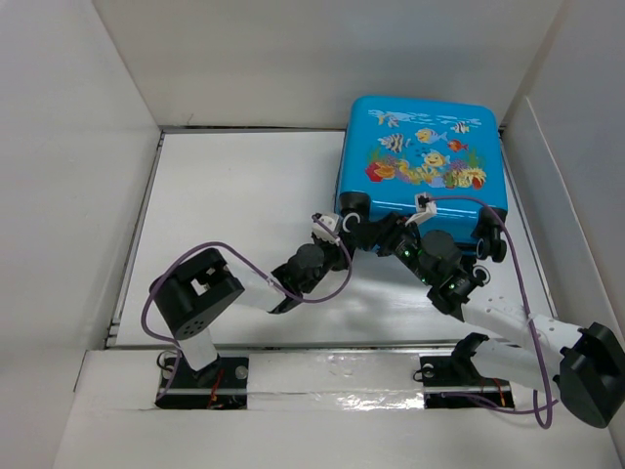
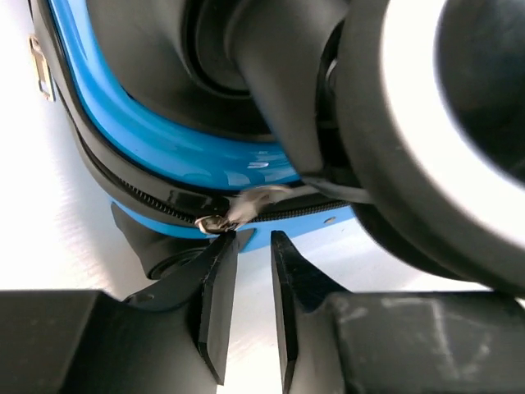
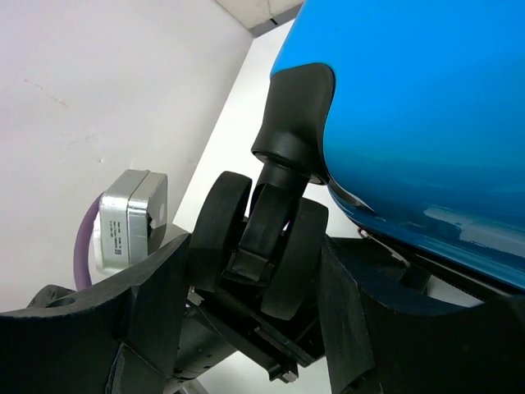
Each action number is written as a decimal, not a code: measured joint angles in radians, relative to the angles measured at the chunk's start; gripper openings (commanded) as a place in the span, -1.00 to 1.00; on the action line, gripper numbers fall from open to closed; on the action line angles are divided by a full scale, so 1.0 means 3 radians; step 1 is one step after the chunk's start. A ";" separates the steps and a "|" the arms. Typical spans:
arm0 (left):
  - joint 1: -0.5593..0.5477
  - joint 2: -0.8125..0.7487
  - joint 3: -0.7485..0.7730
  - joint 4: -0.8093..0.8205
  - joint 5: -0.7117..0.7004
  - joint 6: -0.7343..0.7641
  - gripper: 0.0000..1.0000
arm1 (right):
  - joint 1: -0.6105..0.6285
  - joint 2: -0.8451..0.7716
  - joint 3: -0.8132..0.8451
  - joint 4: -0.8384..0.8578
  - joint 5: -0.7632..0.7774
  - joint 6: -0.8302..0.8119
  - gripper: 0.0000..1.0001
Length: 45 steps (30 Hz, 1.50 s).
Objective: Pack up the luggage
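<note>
Item: luggage point(image 1: 420, 147), lid down, flat on table point(image 1: 244, 195), far right. Left gripper point(image 2: 253, 246): jaws narrowly apart, empty, just under zipper pull point(image 2: 246, 205). Right gripper point(image 3: 254, 263): jaws apparently clamped on near-left wheel point(image 3: 299, 254). Advised: nudge forward, pinch pull squarely, draw along track, not outward; brace wheel.

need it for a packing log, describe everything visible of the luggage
The luggage is a bright blue hard shell, fish print up, lying flat and closed at the table's far right. Black wheels line its near edge. The right end effector grips one twin wheel; the left end effector, slightly open, sits just short of its zipper pull.
</note>
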<state>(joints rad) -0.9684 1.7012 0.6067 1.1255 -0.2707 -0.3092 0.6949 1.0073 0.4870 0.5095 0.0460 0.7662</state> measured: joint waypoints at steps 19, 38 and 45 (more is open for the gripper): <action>0.0046 -0.0050 -0.0151 -0.0053 -0.0060 -0.0092 -0.23 | 0.0001 0.0000 0.0000 -0.0001 -0.0003 -0.0008 -0.30; 0.0261 -0.0572 -0.0422 -0.0256 0.0043 -0.0451 -0.07 | 0.0001 0.0000 0.0000 0.0000 -0.0005 -0.0009 -0.30; 0.0296 -0.0425 -0.0023 -0.0532 -0.0074 -0.0482 -0.27 | 0.0000 -0.0003 0.0000 -0.0003 -0.0001 -0.0014 -0.30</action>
<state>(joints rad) -0.8795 1.5738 0.5999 0.9661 -0.2928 -0.4538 0.6949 1.0065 0.4870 0.5087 0.0456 0.7620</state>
